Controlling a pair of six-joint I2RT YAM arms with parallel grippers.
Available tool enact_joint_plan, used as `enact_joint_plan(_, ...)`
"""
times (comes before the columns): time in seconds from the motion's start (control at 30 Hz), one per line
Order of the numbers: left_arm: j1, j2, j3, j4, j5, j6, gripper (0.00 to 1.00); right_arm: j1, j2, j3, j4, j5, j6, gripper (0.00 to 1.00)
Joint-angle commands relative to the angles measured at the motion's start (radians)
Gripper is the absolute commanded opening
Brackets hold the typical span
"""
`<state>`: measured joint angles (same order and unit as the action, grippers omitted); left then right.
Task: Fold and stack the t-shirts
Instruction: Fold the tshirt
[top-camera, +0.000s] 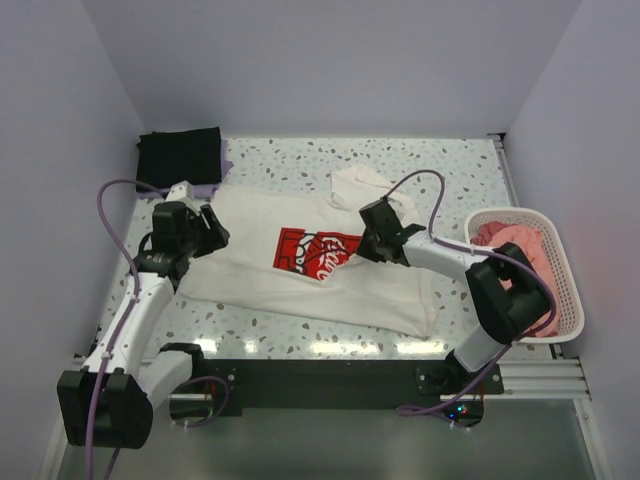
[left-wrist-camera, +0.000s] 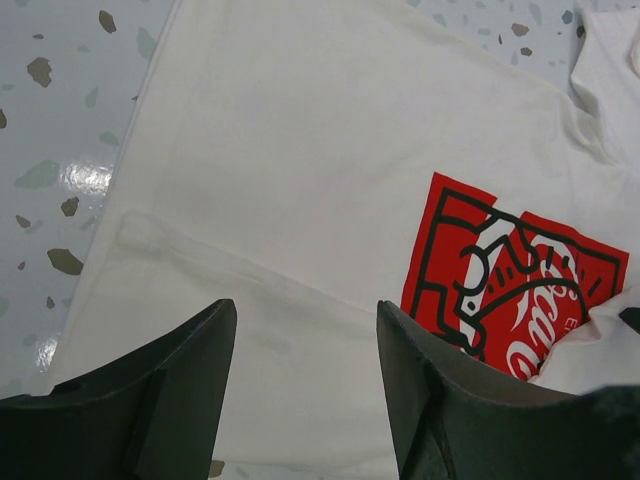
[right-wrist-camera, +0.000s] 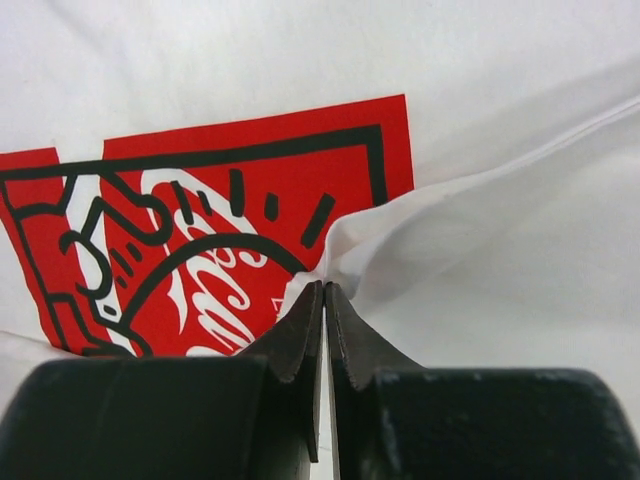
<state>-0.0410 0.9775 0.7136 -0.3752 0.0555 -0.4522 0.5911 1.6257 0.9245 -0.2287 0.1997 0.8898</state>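
"Where was the cream-white t-shirt (top-camera: 250, 245)?"

"It lay spread out on the speckled table (top-camera: 300, 160), just beside the white basket (top-camera: 560, 290), on the basket's left. Its red print (top-camera: 312, 250) faced up."

"Was it all flat?"

"Not all of it. On the side nearer the basket, a bit of cloth was pulled up into a small fold. That fold covered a corner of the red print."

"Who held the fold?"

"The right gripper (top-camera: 352, 257) did. Its jaws were pressed tight together, and the cream cloth was pinched at their tips. In the right wrist view the two dark fingers (right-wrist-camera: 300, 340) met, and a ridge of white cloth ran away from them."

"And the left gripper (top-camera: 216, 232)?"

"It was at the shirt's edge farthest from the basket. Its jaws stood partly apart with nothing between them. Cream cloth lay under its fingers (left-wrist-camera: 190, 370), with a soft crease running across it. The fingers did not touch the cloth."

"Where were the other shirts?"

"The salmon-pink t-shirt (top-camera: 515, 245) sat bunched up inside the basket. The black t-shirt (top-camera: 180, 155) lay folded in the back corner, well apart from the basket. A lavender t-shirt (top-camera: 226, 165) peeked out from under the black one, on the side toward the basket."
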Motion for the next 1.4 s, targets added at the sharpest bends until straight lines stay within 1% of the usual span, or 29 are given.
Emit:
enact_joint_plan(0.0, -0.003, 0.056, 0.046, 0.027, -0.017, -0.022, 0.63, -0.013, 0.016, 0.049, 0.058, 0.023, -0.009, 0.05)
enact_joint_plan(0.1, -0.003, 0.124, 0.082, 0.038, -0.028, -0.072, 0.64, -0.020, 0.014, 0.042, 0.078, 0.011, -0.017, 0.24)
enact_joint_plan(0.13, -0.003, 0.142, 0.089, 0.060, -0.023, -0.085, 0.65, -0.023, 0.008, 0.039, 0.086, 0.006, -0.020, 0.34)
enact_joint_plan(0.23, -0.003, 0.237, 0.125, 0.099, -0.052, -0.124, 0.65, -0.046, -0.015, 0.028, 0.111, -0.009, -0.031, 0.45)
enact_joint_plan(0.33, -0.003, 0.309, 0.188, 0.133, -0.117, -0.146, 0.65, -0.073, -0.024, 0.040, 0.108, -0.026, -0.048, 0.46)
enact_joint_plan(0.4, -0.003, 0.395, 0.265, 0.139, -0.185, -0.160, 0.65, -0.094, -0.032, 0.063, 0.095, -0.032, -0.072, 0.47)
enact_joint_plan(0.5, -0.003, 0.528, 0.372, 0.153, -0.253, -0.177, 0.64, -0.123, -0.033, 0.097, 0.081, -0.051, -0.098, 0.48)
enact_joint_plan(0.53, -0.003, 0.602, 0.403, 0.150, -0.269, -0.177, 0.61, -0.137, -0.035, 0.102, 0.083, -0.057, -0.101, 0.48)
enact_joint_plan(0.57, -0.003, 0.639, 0.465, 0.145, -0.293, -0.181, 0.61, -0.146, -0.036, 0.108, 0.094, -0.081, -0.103, 0.48)
enact_joint_plan(0.6, -0.003, 0.679, 0.496, 0.137, -0.299, -0.181, 0.58, -0.154, -0.035, 0.111, 0.097, -0.092, -0.103, 0.47)
enact_joint_plan(0.63, -0.003, 0.748, 0.556, 0.130, -0.302, -0.184, 0.56, -0.169, -0.036, 0.117, 0.098, -0.100, -0.103, 0.47)
enact_joint_plan(0.7, -0.005, 0.835, 0.612, 0.113, -0.310, -0.203, 0.52, -0.181, -0.032, 0.140, 0.091, -0.112, -0.109, 0.47)
enact_joint_plan(0.87, -0.020, 0.963, 0.742, 0.081, -0.365, -0.253, 0.49, -0.200, -0.026, 0.178, 0.089, -0.129, -0.121, 0.47)
enact_joint_plan(0.93, -0.022, 1.009, 0.783, 0.076, -0.358, -0.256, 0.49, -0.205, -0.026, 0.185, 0.091, -0.140, -0.123, 0.47)
enact_joint_plan(1.13, -0.022, 1.096, 0.888, 0.048, -0.367, -0.270, 0.48, -0.218, -0.035, 0.186, 0.094, -0.144, -0.140, 0.47)
enact_joint_plan(1.3, -0.016, 1.135, 0.920, 0.042, -0.373, -0.276, 0.48, -0.252, -0.029, 0.155, 0.111, -0.184, -0.138, 0.47)
enact_joint_plan(1.37, -0.010, 1.168, 0.958, 0.032, -0.367, -0.275, 0.48, -0.257, -0.029, 0.154, 0.108, -0.194, -0.141, 0.47)
